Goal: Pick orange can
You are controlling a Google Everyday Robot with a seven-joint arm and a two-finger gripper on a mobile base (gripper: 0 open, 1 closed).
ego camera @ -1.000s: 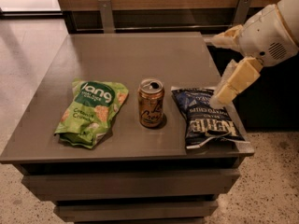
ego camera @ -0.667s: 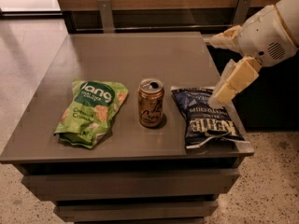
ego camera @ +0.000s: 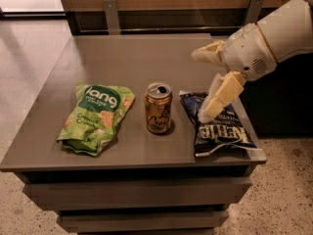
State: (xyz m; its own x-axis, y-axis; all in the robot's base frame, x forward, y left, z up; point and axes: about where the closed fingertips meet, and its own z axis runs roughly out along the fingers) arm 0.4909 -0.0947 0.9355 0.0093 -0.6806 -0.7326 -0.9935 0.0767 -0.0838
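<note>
The orange can (ego camera: 158, 108) stands upright on the tabletop (ego camera: 132, 62), toward the front edge and about midway across, its silver top facing up and its dark cursive lettering toward the camera. On its left in the view lies a green snack bag (ego camera: 97, 116), flat and slightly crumpled, near the can but not touching it. On its other side lies a dark blue chip bag (ego camera: 226, 133), just beside the can, its lower corner reaching the tabletop's front right edge.

My hand (ego camera: 200, 84) hangs over the upper part of that blue bag, to the right of the can and clear of it. Its two pale fingers are spread wide with nothing between them: one points leftward above, the other slants down toward the bag. Whether the lower fingertip touches the bag I cannot tell. My white arm (ego camera: 276, 35) comes in from the upper right corner.
</note>
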